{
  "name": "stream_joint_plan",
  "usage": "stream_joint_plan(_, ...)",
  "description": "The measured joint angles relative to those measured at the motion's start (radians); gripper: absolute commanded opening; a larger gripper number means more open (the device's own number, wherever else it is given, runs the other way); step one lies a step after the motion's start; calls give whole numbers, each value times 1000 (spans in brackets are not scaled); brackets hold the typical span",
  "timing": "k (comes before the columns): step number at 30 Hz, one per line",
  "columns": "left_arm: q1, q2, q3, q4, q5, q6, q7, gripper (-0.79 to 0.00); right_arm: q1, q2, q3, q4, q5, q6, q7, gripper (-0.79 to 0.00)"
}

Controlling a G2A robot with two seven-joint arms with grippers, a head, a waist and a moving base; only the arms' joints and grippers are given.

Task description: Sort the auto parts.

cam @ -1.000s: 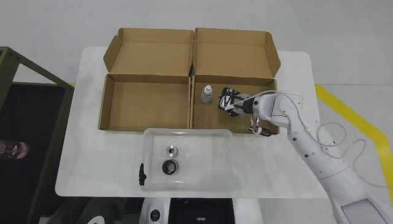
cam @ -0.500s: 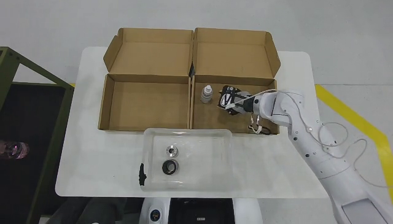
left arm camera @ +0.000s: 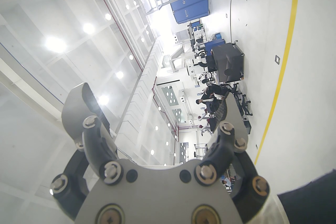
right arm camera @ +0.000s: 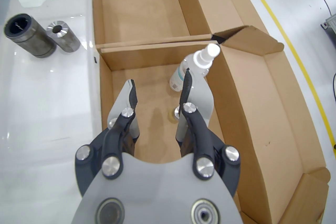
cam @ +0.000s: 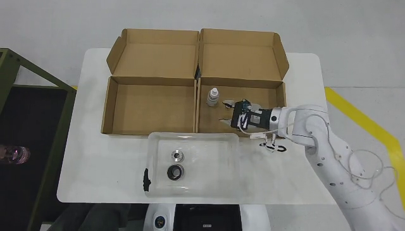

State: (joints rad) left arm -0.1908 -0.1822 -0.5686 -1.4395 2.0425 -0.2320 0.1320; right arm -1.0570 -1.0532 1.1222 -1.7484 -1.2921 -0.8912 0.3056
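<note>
Two fingers point(right arm camera: 131, 93) of the right gripper point(right arm camera: 159, 86) stand wide apart, empty, over the cardboard box point(right arm camera: 236, 109), near the spray bottle point(right arm camera: 200, 63)

Dark bored cylinder point(right arm camera: 27, 34), smaller silver cylinder point(right arm camera: 63, 36) just beside it, both upright in clear tray point(cam: 215, 168), spray bottle point(right arm camera: 199, 62) standing in cardboard box point(right arm camera: 262, 117)

Bright, even overhead light. Top view: white table point(cam: 95, 168) near washed out around cardboard boxes point(cam: 152, 107); faint soft shadows inside boxes along walls. Right wrist view: glare patches on clear tray point(right arm camera: 47, 78) beside boxes; metal cylinders point(right arm camera: 29, 34) glint. Left wrist view: ceiling lamps point(left arm camera: 55, 43) flare into white haze; straight lines, such as yellow floor line point(left arm camera: 284, 51), bow toward edges.
</note>
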Motion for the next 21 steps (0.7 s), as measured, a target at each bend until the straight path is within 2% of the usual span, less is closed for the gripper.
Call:
stream_joint_plan(8,0,0,0,0,0,0,0,0,-67,4,-35,-120,-7,-20,-16,-443)
stream_joint_plan(21,0,0,0,0,0,0,0,0,-39,-22,-203,-163,-48,2,17,-443)
